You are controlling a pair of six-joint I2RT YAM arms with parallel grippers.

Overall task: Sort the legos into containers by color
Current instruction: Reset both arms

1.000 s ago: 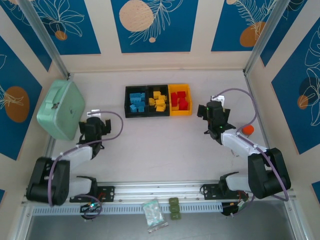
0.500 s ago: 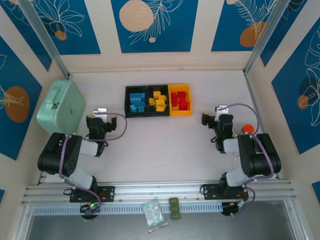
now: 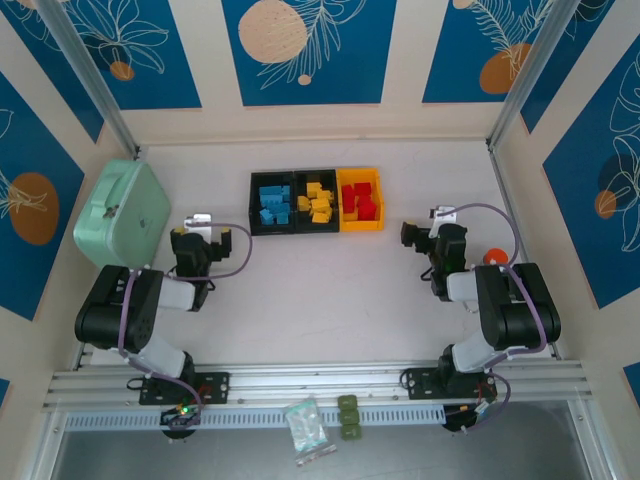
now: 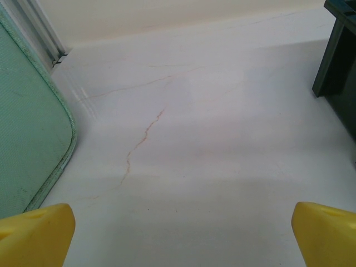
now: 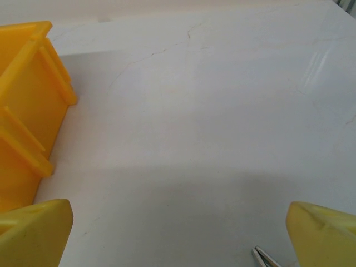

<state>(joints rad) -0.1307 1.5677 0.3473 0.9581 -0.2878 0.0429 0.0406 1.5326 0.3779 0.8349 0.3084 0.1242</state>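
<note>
The legos sit in the three bins at the far middle of the desk, one color per bin. The left gripper and right gripper gape wide, empty, parked low either side, so sorting looks finished.

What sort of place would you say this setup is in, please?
Probably a robot test cell, not a home: a white table boxed in by blue printed wall panels, the left arm and right arm bolted to an aluminium rail, and three small bins holding colour-sorted legos.
</note>
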